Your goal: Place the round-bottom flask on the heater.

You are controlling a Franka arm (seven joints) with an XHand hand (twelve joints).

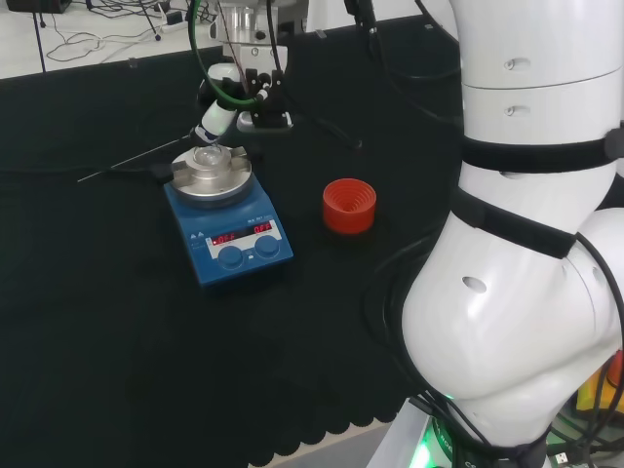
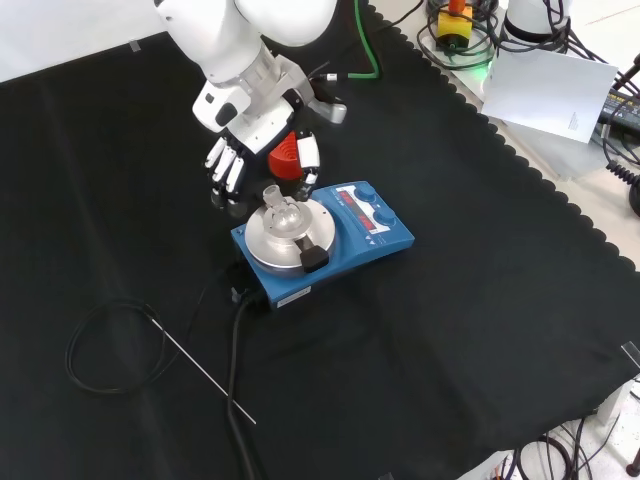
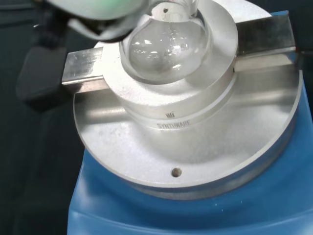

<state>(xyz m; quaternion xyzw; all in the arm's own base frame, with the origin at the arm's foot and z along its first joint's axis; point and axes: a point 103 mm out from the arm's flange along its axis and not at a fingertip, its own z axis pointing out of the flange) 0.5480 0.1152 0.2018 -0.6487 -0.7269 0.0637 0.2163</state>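
We saw a blue heater with a silver metal block, a red ribbed stand, clear glass flask, black cloth.

Front view: bare cloth lower right of the heater; the red stand crowds its upper side, seemingly just apart.

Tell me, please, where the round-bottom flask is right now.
The round-bottom flask sits in the metal block on the blue heater, near the front view's centre, just below the hand and the red stand.
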